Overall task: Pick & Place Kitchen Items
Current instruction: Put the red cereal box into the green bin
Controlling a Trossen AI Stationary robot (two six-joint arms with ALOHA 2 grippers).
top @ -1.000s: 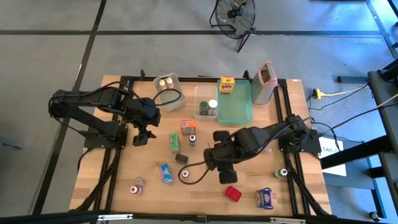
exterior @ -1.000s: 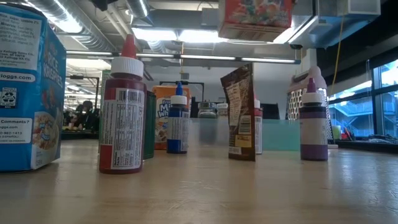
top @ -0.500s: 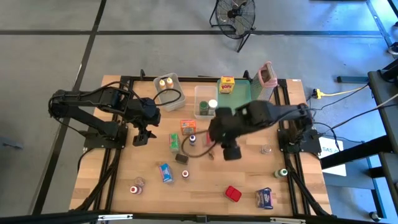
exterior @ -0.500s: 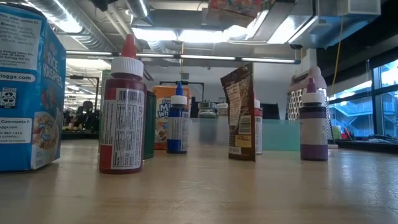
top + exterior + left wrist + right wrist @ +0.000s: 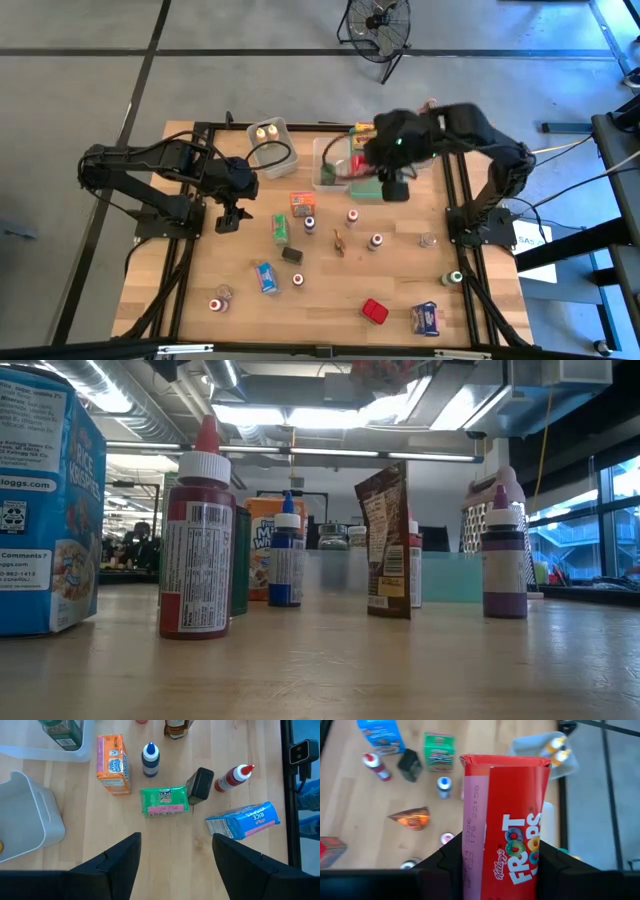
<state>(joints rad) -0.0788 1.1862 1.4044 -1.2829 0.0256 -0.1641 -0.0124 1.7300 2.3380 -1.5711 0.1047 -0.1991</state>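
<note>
The right gripper [image 5: 392,187] had swung from low over the middle of the table up to the far side, and now hung over the teal plastic tray [image 5: 378,178] beside the clear plastic bin [image 5: 330,162], its jaws clamped on a small red cardboard Froot Loops cereal box [image 5: 505,827] held upright between the fingers. That carry put one kitchen item over the containers, so I judged the release to be the next step, though which container it was meant for could not be told. The left gripper [image 5: 228,217] had not moved, waiting with jaws apart and empty above the small green packet [image 5: 164,801], the orange box [image 5: 113,763] and the blue-capped bottle [image 5: 149,758], all loose on the wooden table [image 5: 330,290].
</note>
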